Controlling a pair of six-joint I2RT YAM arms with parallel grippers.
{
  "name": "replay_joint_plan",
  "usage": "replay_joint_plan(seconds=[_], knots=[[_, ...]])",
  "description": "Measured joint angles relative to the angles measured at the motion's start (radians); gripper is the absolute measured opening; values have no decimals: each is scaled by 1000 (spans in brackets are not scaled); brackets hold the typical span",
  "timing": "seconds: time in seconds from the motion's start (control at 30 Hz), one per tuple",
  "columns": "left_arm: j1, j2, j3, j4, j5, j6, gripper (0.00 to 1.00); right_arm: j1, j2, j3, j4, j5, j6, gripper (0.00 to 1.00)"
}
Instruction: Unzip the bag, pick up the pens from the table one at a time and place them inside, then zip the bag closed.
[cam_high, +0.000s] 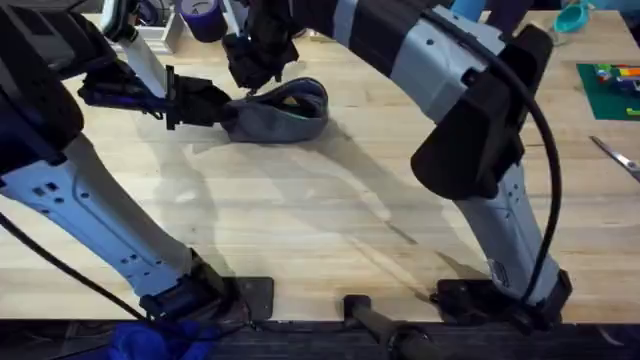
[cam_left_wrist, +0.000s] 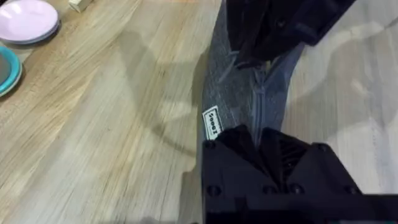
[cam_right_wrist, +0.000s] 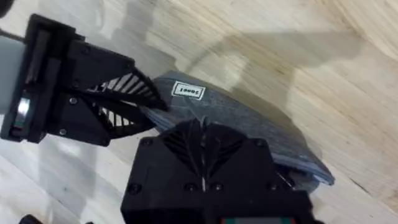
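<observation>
A light wooden table (cam_high: 330, 230) seen from above, with two black and grey robot arms reaching over it toward the far left. A small blue-grey fabric bag (cam_high: 285, 110) lies on the table near its far edge, left of centre, curled so that its mouth gapes open in a loop. The left gripper (cam_high: 228, 108) comes in from the left and pinches the bag's left end; in the left wrist view (cam_left_wrist: 260, 138) its two black fingers are pressed together on the cloth right at the zipper line, just beside a small white label (cam_left_wrist: 212, 123). The right gripper (cam_high: 258, 75) hangs over the bag from the far side, its tip at the bag's upper rim. In the right wrist view (cam_right_wrist: 203, 134) its fingers are drawn close together over the grey fabric at the zipper, though the thing they hold is hidden by the fingers themselves; the other gripper shows there too, clamped on the end of the bag by the label. Beyond the bag stands a dark blue cup (cam_high: 203, 17). At the far right lies a green mat (cam_high: 610, 88), and nearer, a pair of silver scissors (cam_high: 618, 156). A pink plate (cam_left_wrist: 28, 18) rests on the table off to one side.
</observation>
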Motion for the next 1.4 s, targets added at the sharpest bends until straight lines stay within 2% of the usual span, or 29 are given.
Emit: replay_joint_plan(seconds=[1.4], knots=[[0, 0, 0, 3, 0, 0, 41, -81, 0, 20, -165, -1, -77, 29]])
